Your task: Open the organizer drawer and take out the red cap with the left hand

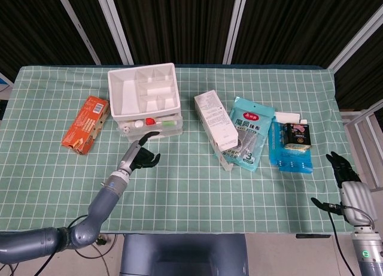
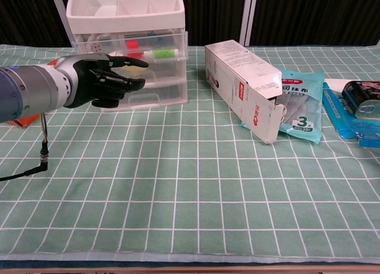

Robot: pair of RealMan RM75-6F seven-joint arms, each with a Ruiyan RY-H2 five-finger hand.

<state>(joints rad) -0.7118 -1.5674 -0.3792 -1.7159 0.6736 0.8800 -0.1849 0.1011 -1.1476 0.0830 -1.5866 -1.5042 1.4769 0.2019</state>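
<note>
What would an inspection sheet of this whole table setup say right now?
Surface: table with green checked cloth, flat.
Job's things: white organizer; top drawer pulled out; red cap lies inside it, beside a green-tipped item.
Clutter: orange packet, white carton lying open-ended, teal pouch, blue packs with a dark tin on top.
Hands: left hand in front of the drawer, fingers loosely curled, holding nothing; right hand off the table's right edge, idle.
Cables: black cable hanging from the left arm.
Surroundings: dark slatted wall.
</note>
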